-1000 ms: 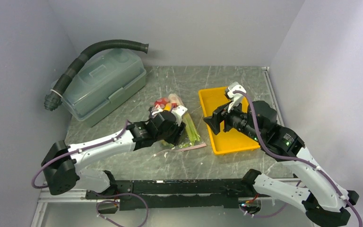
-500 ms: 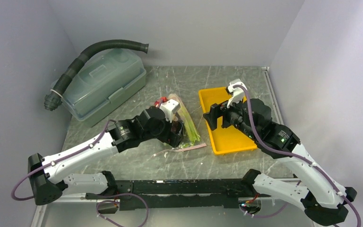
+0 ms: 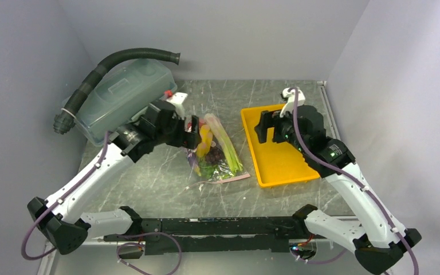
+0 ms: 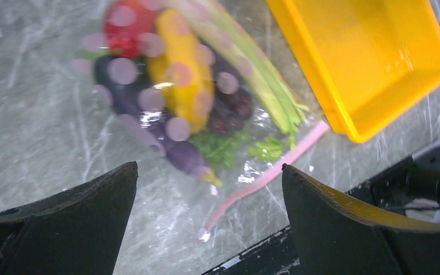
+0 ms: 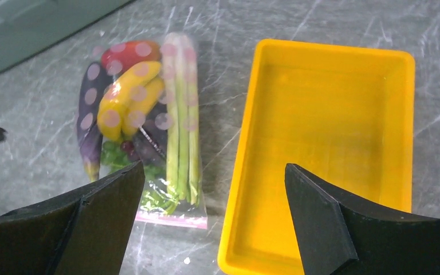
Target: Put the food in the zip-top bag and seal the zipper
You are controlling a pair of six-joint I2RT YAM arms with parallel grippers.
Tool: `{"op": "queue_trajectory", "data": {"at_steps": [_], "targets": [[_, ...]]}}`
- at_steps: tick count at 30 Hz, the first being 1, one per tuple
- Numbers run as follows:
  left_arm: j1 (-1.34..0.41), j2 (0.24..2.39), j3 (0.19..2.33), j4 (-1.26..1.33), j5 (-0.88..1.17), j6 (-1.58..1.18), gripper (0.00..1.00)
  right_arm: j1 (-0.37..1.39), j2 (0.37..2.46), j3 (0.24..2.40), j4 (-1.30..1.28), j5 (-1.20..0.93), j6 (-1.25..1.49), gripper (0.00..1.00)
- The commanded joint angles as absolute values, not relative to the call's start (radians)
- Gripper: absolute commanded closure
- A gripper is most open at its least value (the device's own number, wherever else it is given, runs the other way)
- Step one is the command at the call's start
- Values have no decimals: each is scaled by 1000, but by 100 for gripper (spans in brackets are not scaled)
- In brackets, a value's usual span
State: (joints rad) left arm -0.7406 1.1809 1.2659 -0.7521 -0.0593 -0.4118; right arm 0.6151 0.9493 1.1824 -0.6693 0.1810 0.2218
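Our left tool (image 3: 193, 125) hangs spread wide and empty. A second ago it pressed on the zip-top bag (image 3: 217, 157); now it has lifted toward the bench's far-left corner. Our right tool (image 3: 267, 127), also released, has backed off above the yellow tray (image 3: 281, 166). The bag lies mid-bench with its zipper (image 3: 229, 179) toward the near edge. We judge the sealing pass over, though we cannot tell whether it closed fully. We count one bag, one tray and one tub (image 3: 123, 97). The food (image 5: 127, 100) inside is one pepper, one banana bunch, one eggplant, one celery bundle and one grape cluster.
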Motion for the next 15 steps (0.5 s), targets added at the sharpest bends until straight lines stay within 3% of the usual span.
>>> {"op": "queue_trajectory", "data": {"at_steps": [1,5,15], "targets": [[-580,1106,1310,-776,66,-364,0,440,916,1161,-635,15,276,4],[-470,1063,1299,-773,108,-355,0,235,899,1120,-619,-158,311,1],[-376,930,1244,-780,72,-337,0,163,798,997,-527,-207,324,0]]}}
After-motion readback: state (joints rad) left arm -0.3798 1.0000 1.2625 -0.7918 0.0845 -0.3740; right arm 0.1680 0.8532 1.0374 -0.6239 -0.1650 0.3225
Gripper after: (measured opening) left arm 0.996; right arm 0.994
